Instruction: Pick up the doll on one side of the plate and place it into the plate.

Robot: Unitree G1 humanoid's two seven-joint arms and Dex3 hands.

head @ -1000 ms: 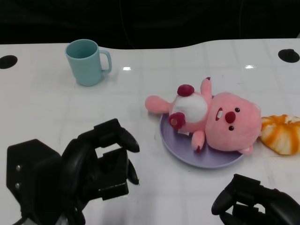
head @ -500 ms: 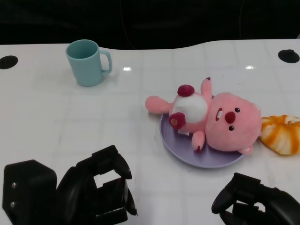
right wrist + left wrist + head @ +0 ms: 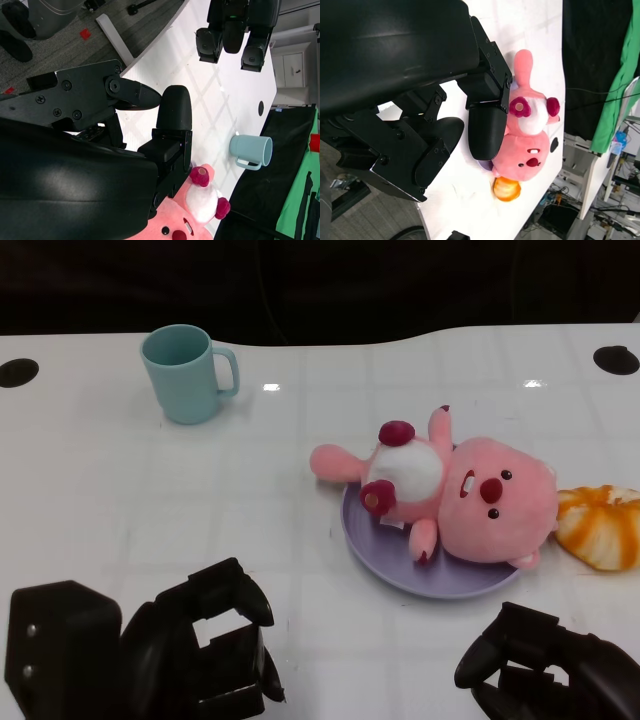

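Start at the left of your head view: the left hand (image 3: 200, 660) sits low over the white bench (image 3: 150, 490), fingers curled inward around nothing, not touching any object. The bench top is glossy white with faint grid lines and bright light reflections, and 2 round black holes sit near its far corners, 1 at the left (image 3: 17, 371) and 1 at the right (image 3: 616, 358). Beyond its far edge you see only darkness.

Further back on the left stands a light blue mug (image 3: 185, 372), upright, handle turned to the right, well apart from everything else.

Move right and you reach the lilac plate (image 3: 400, 575). The pink plush doll (image 3: 450, 495) lies on its back across it, head toward the right, white belly up; 1 pink limb overhangs the plate's left rim onto the bench. Just beside the doll's head, at the right edge, lies an orange-and-white striped piece (image 3: 600, 525), possibly a toy orange; you cannot tell whether it touches the doll.

At the lower right, the right hand (image 3: 550, 670) rests low near the bench edge, fingers curled in and empty, clear of the plate.

Your left wrist view shows a green cloth (image 3: 620, 75) and cluttered furniture past the bench; the right wrist view shows grey floor (image 3: 60, 45) with a small red item on it.
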